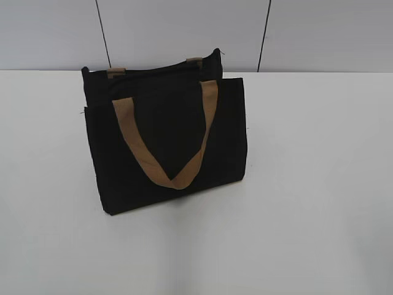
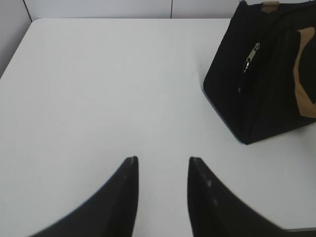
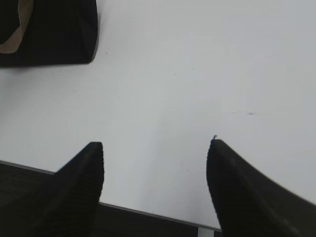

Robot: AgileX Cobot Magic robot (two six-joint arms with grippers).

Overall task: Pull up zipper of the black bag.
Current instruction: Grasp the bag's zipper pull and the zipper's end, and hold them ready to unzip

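We have not begun: both our left pincer (image 2: pixel 162 163) and right pincer (image 3: pixel 155 145) hang open, well apart from the black bag (image 1: pixel 166 141); its zipper (image 2: pixel 251 58) is untouched.

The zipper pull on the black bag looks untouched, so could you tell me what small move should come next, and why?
Probably move the left gripper forward and right toward the zipper pull on the black bag. It is open over bare table, well short of the bag, and the right gripper, also open, sees no pull.

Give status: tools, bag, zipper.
Left tool open, right tool open, both empty, short of bag. Bag upright on table. Zipper pull untouched. Nothing in the way.
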